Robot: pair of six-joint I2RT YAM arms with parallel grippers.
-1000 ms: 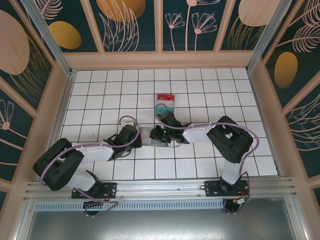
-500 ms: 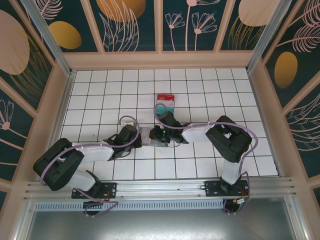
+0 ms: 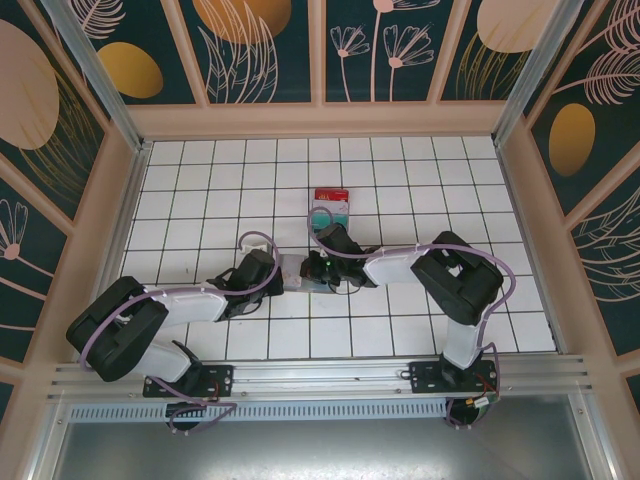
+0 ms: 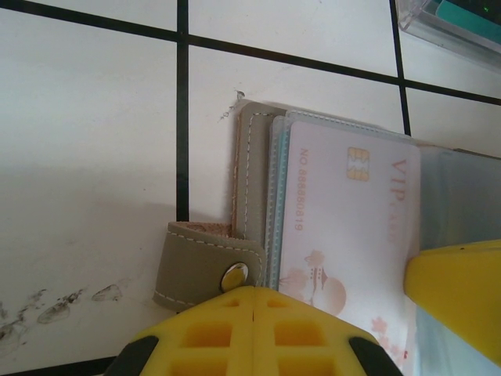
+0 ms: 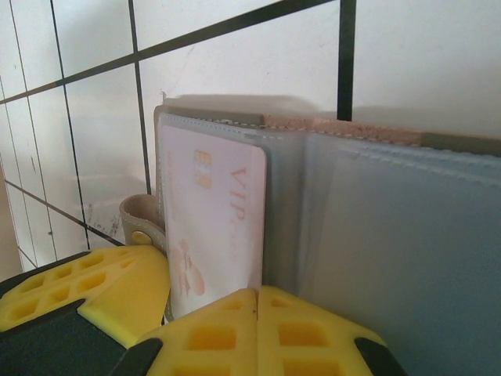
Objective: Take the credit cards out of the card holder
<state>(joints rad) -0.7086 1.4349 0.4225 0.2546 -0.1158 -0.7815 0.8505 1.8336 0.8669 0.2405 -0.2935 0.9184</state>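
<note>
On the table (image 3: pixel 420 180) the card holder (image 3: pixel 296 270) lies open between the arms, the left gripper (image 4: pixel 254 296) at its left end, the right gripper (image 5: pixel 257 301) near its fold, a card (image 4: pixel 344 227) in its left half, and a stack (image 3: pixel 331 207) behind it, near but apart.

The grey-brown card holder (image 4: pixel 252 172) lies open and flat on the white tiles (image 4: pixel 94 117) before me, snap tab (image 4: pixel 207 262) folded out. A pale pink VIP card (image 4: pixel 348 227) sits in its clear sleeve (image 4: pixel 462 196).
</note>
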